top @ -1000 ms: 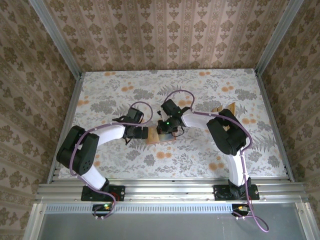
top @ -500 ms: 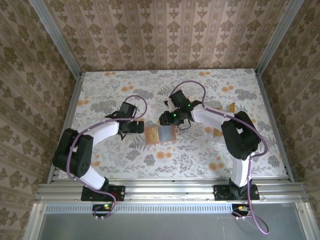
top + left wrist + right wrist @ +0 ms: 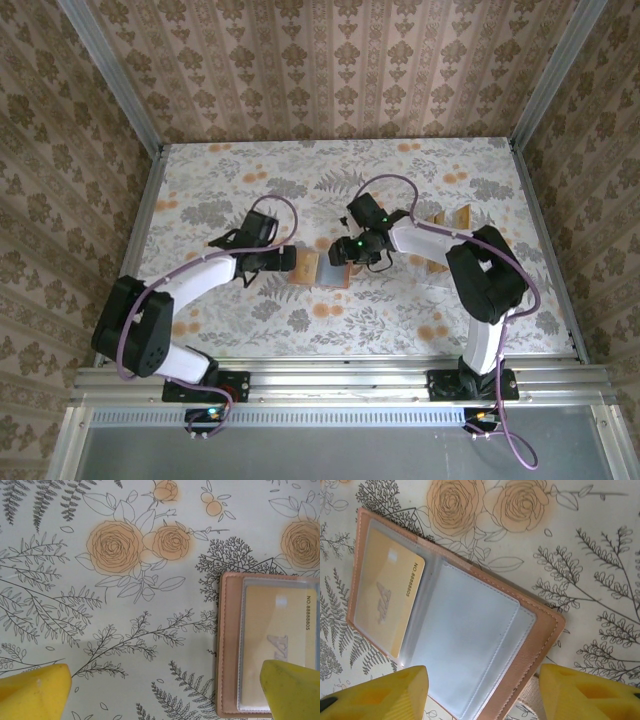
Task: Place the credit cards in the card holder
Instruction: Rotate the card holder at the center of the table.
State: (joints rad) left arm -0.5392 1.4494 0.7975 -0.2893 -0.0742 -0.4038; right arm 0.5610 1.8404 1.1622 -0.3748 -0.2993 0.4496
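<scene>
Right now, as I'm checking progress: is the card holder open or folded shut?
Open, spread flat: the card holder shows two clear pockets side by side, a credit card in one.

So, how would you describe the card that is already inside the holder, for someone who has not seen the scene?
Near the middle of the flowered table, a brown holder lies open and flat. The card is in its left half, under a clear pocket. The other tan cards are farther right, outside it.

Brown card holder [image 3: 465,640] lies open (one yellow card [image 3: 387,600] sleeved).
</scene>
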